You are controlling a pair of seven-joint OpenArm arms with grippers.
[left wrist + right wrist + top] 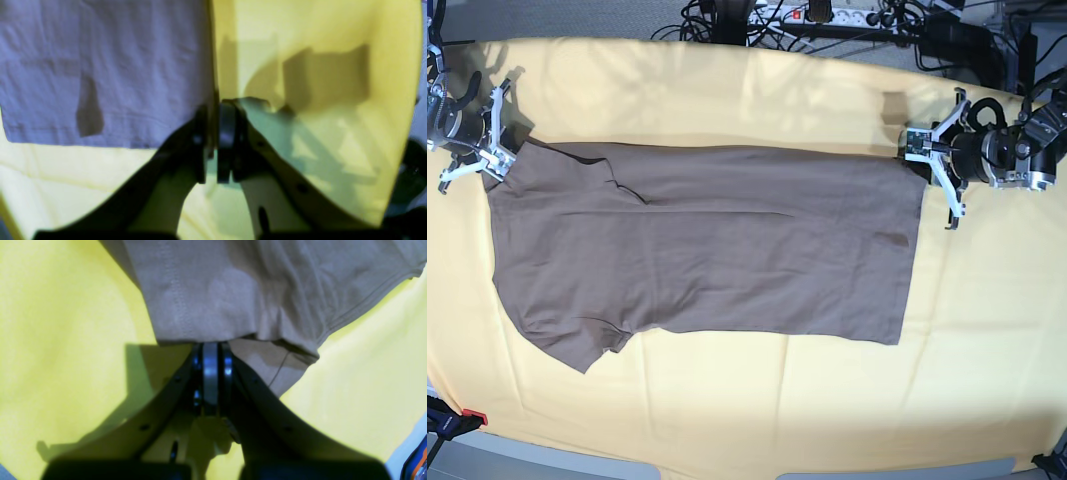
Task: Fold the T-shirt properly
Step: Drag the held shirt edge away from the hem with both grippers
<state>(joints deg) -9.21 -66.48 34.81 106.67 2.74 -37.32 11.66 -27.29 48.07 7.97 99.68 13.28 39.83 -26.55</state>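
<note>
The taupe-brown T-shirt (707, 250) lies flat on the yellow cloth (727, 400), neck and sleeves to the left, hem to the right. My right gripper (499, 152) is at the shirt's far left corner. In the right wrist view it (210, 348) is shut on the edge of the shirt (233, 290). My left gripper (915, 150) is at the far right hem corner. In the left wrist view it (213, 110) is shut at the side edge of the shirt (100, 66), which looks grey-blue there. The white tag is hidden.
The yellow cloth covers the whole table. Cables and a power strip (827, 15) lie beyond its far edge. A dark clamp with a red part (457, 420) sits at the near left corner. The cloth's near edge runs along the bottom of the base view.
</note>
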